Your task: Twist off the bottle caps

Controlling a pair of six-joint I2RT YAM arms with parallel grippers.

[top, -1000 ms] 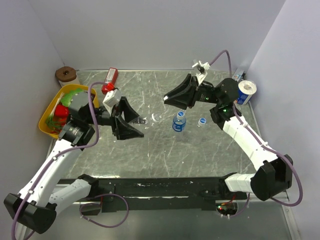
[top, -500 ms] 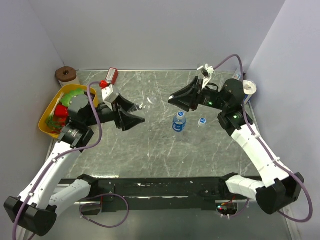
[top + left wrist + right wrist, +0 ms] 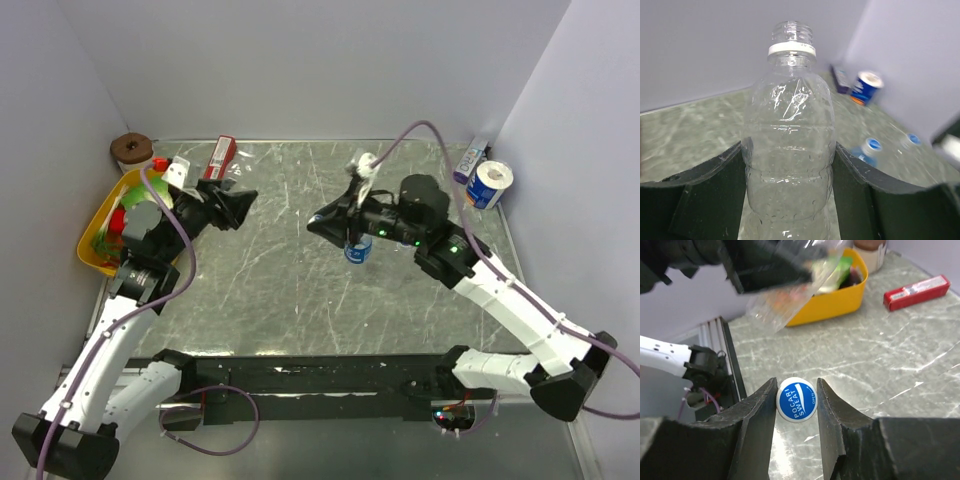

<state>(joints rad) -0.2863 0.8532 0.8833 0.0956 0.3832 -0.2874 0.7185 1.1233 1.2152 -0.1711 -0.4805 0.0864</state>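
- Your left gripper [image 3: 232,205] is clamped on an uncapped clear bottle [image 3: 790,125], toward the tabletop's [image 3: 300,300] far left corner.
- Your right gripper [image 3: 322,222] pinches a blue cap [image 3: 796,399].

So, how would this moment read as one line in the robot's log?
left fingers: shut on clear bottle, uncapped | right fingers: shut on blue cap | second bottle: standing on table

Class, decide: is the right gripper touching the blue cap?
Touching. Right wrist view: the blue cap sits pinched between the fingers of the right gripper, no gap either side.
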